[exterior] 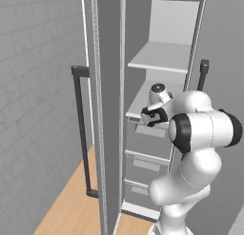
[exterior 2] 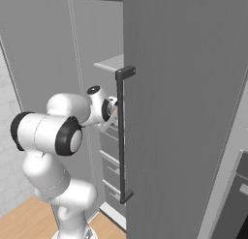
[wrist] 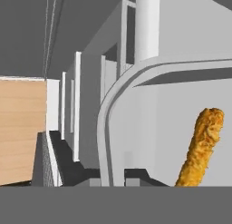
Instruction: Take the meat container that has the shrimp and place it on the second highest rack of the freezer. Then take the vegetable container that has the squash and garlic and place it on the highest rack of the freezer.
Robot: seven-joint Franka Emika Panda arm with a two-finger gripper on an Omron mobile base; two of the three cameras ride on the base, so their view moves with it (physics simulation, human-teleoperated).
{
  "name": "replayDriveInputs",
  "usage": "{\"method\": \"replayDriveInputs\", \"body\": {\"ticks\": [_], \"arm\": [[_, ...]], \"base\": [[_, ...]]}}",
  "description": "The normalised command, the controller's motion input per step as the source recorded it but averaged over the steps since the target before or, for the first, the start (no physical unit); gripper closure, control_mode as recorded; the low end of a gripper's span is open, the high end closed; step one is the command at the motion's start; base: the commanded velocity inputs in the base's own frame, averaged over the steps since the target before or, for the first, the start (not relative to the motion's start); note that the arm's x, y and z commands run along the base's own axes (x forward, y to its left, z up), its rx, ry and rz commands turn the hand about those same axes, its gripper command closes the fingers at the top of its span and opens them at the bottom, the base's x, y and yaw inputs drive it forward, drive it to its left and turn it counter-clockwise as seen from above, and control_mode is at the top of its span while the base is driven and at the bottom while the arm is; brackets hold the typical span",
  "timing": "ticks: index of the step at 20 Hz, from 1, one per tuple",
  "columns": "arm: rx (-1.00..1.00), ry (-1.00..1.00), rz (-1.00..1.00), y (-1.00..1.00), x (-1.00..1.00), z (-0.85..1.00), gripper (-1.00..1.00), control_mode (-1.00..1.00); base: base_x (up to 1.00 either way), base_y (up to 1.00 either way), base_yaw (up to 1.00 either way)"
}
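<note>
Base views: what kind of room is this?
Likely a kitchen: a tall grey freezer cabinet stands open, with flat white shelves, grey-fronted drawers, a pale tiled wall and wood floor.

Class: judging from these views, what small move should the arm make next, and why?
Probably ease the container forward onto the second highest rack. The gripper sits at that shelf's front edge inside the open freezer, shut on the container's rim, with the shrimp inside.

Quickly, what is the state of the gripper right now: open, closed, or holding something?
Gripper: closed, at the edge of the freezer's second highest rack; a white container with an orange breaded piece sits right before it, apparently gripped by the rim.
</note>
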Motion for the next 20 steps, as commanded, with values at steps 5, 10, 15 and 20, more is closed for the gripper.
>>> {"method": "replayDriveInputs", "body": {"ticks": [5, 10, 15, 20], "arm": [[0.00, 0.00, 0.00, -0.07, 0.40, -0.28, 1.00, -1.00], [0.00, -0.01, 0.00, -0.12, 0.62, -0.15, 1.00, -1.00], [0.00, -0.01, 0.00, -0.08, 0.55, -0.22, 1.00, -1.00], [0.00, -0.05, 0.00, -0.02, 0.17, -0.40, -1.00, -1.00]], "base": [[0.00, 0.00, 0.00], [0.00, 0.00, 0.00], [0.00, 0.00, 0.00], [0.00, 0.00, 0.00]]}}
